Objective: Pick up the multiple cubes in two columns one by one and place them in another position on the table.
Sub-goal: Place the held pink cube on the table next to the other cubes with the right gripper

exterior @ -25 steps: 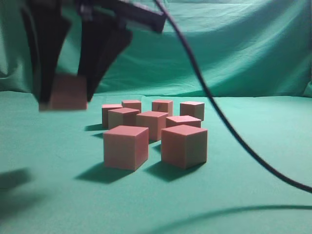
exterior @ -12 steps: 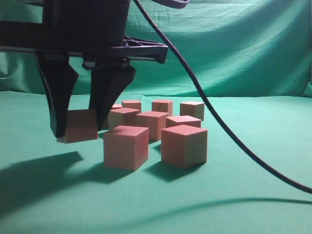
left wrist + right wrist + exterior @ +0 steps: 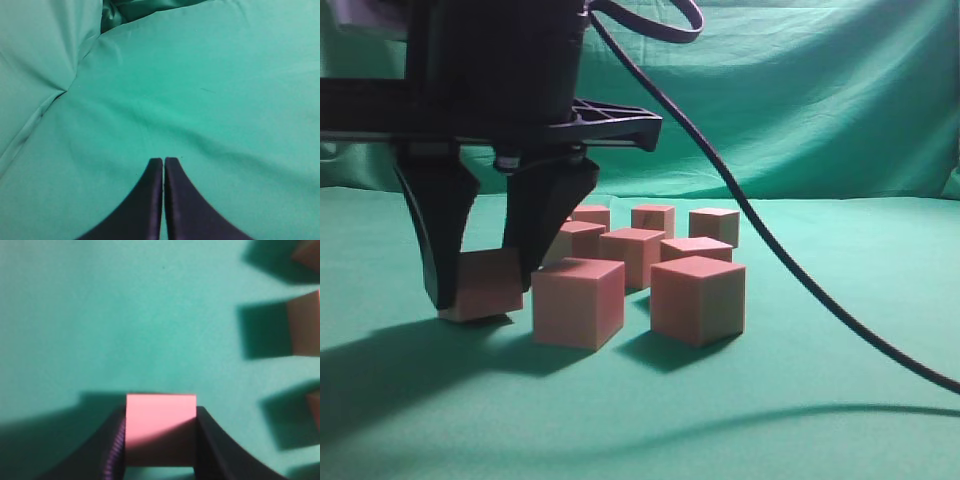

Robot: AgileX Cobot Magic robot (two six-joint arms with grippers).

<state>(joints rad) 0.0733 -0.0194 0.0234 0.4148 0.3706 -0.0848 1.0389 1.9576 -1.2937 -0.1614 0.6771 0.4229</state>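
**Placement step: carried cube at the cloth, release pending**

I judged the step in hand to be the set-down of one cube. My right gripper [image 3: 485, 285] stood at the left of the exterior frame with its two dark fingers [image 3: 440, 250] pointing down, and the held cube [image 3: 482, 286] sat clamped between them. The lower edge of that cube lay at or just above the table [image 3: 840, 400]; a shadow ran directly beneath it, so I could not tell whether full contact was made.

In the right wrist view the same cube [image 3: 160, 427] filled the gap between the finger pads at the bottom centre of the frame. The jaws stood partly apart, exactly as wide as the cube, and pressed on its two side faces. Nothing else touched the gripper.

The remaining cubes [image 3: 640, 255] stood in a cluster at the centre of the exterior frame. The nearest one [image 3: 578, 302] sat just beside my inner finger, to its right. In the wrist view these cubes appeared only as slivers along the right edge.

The next move, in my judgement, called for:
1. Seating the cube flat on the cloth.
2. Spreading the jaws without the inner finger nudging the neighbouring cube.
3. Rising straight up.

My left gripper [image 3: 163, 172] was pressed closed on nothing, over bare green cloth
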